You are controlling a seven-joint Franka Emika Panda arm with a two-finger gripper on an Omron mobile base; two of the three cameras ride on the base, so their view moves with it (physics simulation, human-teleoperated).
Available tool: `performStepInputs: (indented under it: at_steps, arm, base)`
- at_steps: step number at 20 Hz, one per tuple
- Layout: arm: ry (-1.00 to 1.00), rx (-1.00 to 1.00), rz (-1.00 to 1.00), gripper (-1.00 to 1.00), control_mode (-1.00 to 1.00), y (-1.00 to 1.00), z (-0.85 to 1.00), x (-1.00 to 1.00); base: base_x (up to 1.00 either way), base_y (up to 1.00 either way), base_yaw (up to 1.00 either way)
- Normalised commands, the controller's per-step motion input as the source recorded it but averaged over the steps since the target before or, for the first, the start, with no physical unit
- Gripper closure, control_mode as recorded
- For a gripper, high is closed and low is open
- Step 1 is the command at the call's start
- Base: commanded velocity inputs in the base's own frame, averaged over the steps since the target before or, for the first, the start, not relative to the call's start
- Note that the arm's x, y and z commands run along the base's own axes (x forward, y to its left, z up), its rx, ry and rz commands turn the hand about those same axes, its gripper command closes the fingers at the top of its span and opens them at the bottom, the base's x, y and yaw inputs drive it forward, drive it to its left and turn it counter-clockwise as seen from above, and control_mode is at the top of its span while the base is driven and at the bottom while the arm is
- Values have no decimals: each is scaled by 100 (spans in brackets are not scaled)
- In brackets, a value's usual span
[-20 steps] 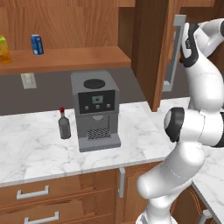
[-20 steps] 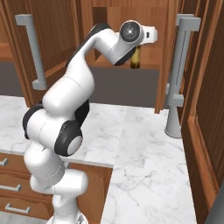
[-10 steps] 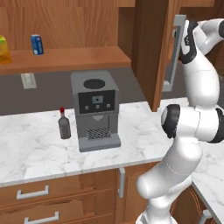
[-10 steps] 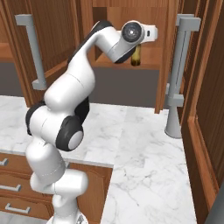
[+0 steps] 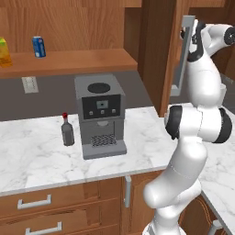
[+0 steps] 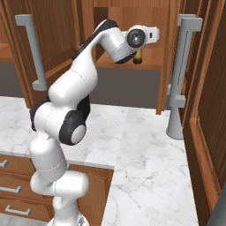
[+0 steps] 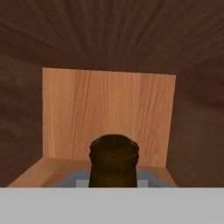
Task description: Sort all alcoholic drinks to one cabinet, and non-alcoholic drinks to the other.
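Observation:
In the right base view my gripper [image 6: 138, 51] reaches into the open upper cabinet [image 6: 152, 55], shut on the neck of the brown beer bottle [image 6: 138, 58]. The bottle hangs upright with its base close to the shelf. In the hand view the bottle's dark mouth [image 7: 113, 159] sits between my fingers, facing the cabinet's back wall. A squat grey bottle with a red cap [image 5: 67, 131] stands on the counter left of the coffee machine. The blue soda can [image 5: 39, 46] and the yellow juice carton [image 5: 4, 52] stand on the open left shelf.
A grey coffee machine [image 5: 101, 114] stands on the marble counter [image 5: 36, 156]. The cabinet doors with long grey handles [image 6: 185, 75] hang open on both sides of my arm. Drawers run below the counter.
My hand with the beer bottle has edged a little further into the cabinet. Nothing on the counter or the left shelf has moved.

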Motion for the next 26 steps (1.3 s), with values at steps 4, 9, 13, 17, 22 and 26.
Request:
performStepInputs:
  at_steps: [4, 9, 13, 17, 22, 26]
  arm:
    - [0, 0, 0, 100, -100, -8, 0, 39]
    - [0, 0, 0, 100, -100, -14, 0, 43]
    - [0, 0, 0, 100, -100, -15, 0, 32]
    - [0, 0, 0, 100, -100, -24, 0, 11]
    - [0, 0, 0, -100, -100, -13, 0, 0]
    - [1, 0, 0, -100, -100, -3, 0, 0]
  base:
    - [0, 0, 0]
    - [0, 0, 0]
    - [0, 0, 0]
    - [0, 0, 0]
    - [0, 0, 0]
    - [0, 0, 0]
